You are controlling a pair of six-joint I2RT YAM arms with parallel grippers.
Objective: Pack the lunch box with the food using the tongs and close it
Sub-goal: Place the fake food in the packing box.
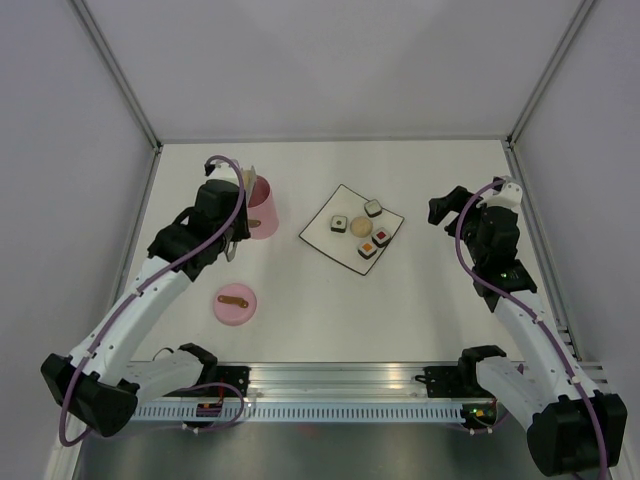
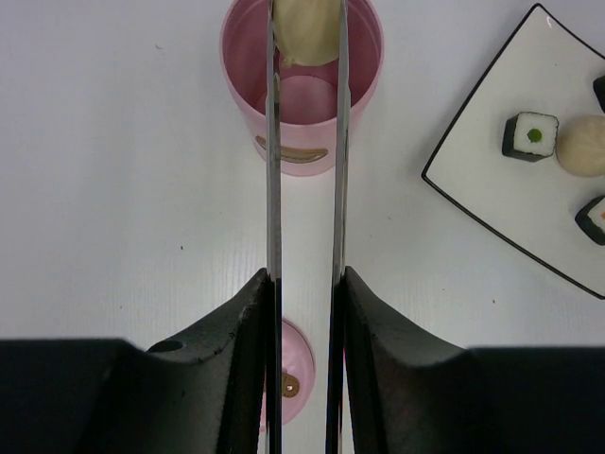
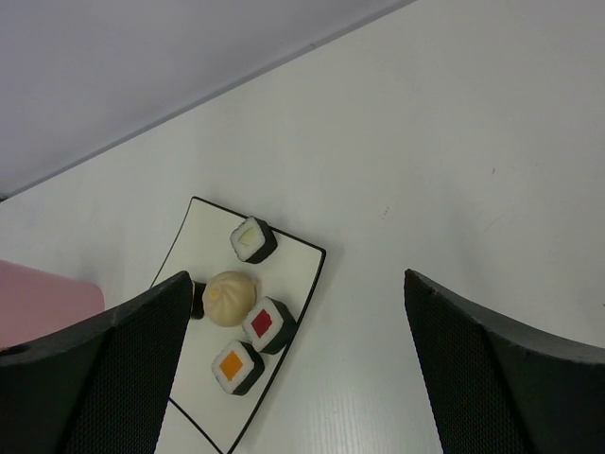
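My left gripper [image 2: 304, 284] is shut on the silvery tongs [image 2: 274, 189], whose two arms run forward between its fingers. The tongs' tips pinch a beige ball [image 2: 304, 30] right over the open mouth of the pink lunch box [image 2: 364, 132]. In the top view the lunch box [image 1: 262, 212] stands upright at the left, with the left gripper [image 1: 222, 228] just to its left. Its pink lid [image 1: 235, 304] lies flat nearer the arm bases. Several sushi rolls and one beige ball [image 3: 230, 298] sit on the white plate [image 3: 213, 251]. My right gripper [image 3: 295, 284] hangs open and empty to the right of the plate.
The square white plate [image 1: 318, 235] lies mid-table, between the lunch box and the right gripper [image 1: 447, 207]. Grey walls with metal posts close in the table on the left, the back and the right. The rail that carries both arm bases runs along the near edge.
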